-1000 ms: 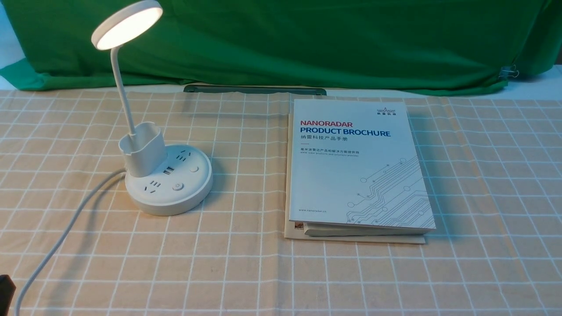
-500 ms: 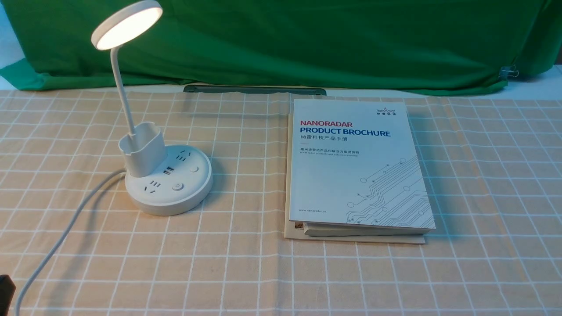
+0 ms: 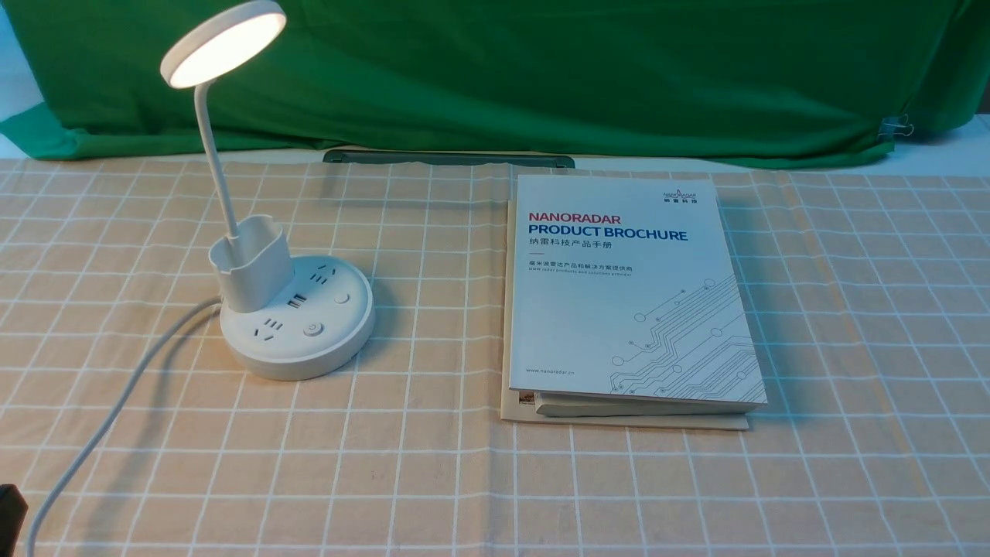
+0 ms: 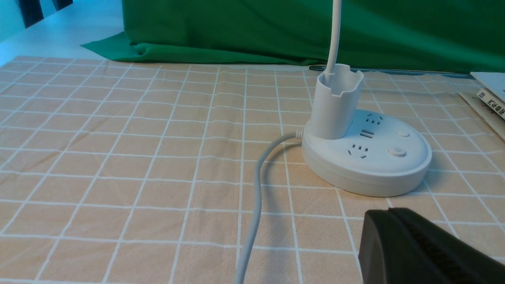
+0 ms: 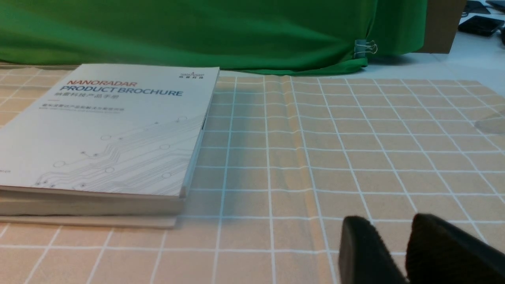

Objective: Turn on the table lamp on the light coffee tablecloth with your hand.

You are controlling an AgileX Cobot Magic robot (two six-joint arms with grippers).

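The white table lamp [image 3: 298,325] stands at the left on the light coffee tablecloth [image 3: 433,480]. Its round head [image 3: 224,40] glows. Its white cord [image 3: 100,418] runs off to the front left. The left wrist view shows the base [image 4: 367,169] with its power button [image 4: 397,152]. My left gripper [image 4: 388,211] is shut and empty, low over the cloth, a little short of the base. Only a black bit of that hand [image 3: 9,510] shows in the front view. My right gripper [image 5: 388,221] is slightly open and empty over bare cloth, to the right of the brochure.
A white product brochure [image 3: 626,286] lies on other booklets right of centre and also shows in the right wrist view [image 5: 106,130]. A green backdrop cloth [image 3: 541,70] hangs along the far edge, with a dark strip [image 3: 448,158] at its foot.
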